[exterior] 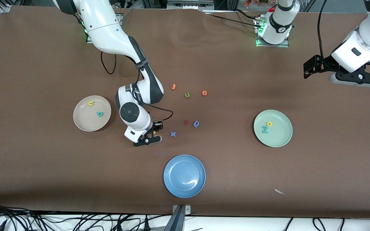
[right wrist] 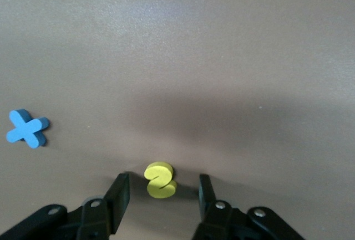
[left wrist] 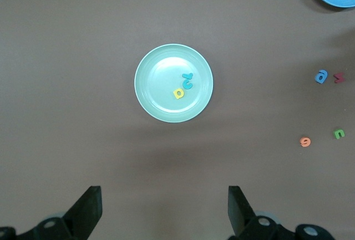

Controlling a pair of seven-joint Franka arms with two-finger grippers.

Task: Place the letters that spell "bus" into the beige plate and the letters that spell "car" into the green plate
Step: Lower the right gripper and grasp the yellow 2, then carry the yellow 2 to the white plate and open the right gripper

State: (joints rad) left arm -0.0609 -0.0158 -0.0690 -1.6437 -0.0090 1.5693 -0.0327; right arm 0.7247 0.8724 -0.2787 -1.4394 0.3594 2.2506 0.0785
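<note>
The right gripper (right wrist: 161,193) sits low at the table beside the blue "x" (exterior: 173,134), its fingers set either side of the yellow "s" (right wrist: 161,180) with small gaps, not yet touching it; in the front view the wrist hides nearly all of that letter. The beige plate (exterior: 82,123) holds the yellow "u" (exterior: 91,103) and teal "b" (exterior: 100,114). The left gripper (left wrist: 163,212) waits spread wide above the green plate (left wrist: 150,98), where the yellow "a" (left wrist: 178,93) lies touching two teal letters (left wrist: 188,79) too overlapped to read.

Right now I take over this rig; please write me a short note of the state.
Right gripper: down at the table, fingers either side of the yellow "s", not yet closed on it.
Left gripper: open, waiting high over the green plate's end of the table.
Beige plate: yellow "u", teal "b".
Green plate: yellow "a", teal "c" and "r".
Left: "s" into beige plate.
</note>
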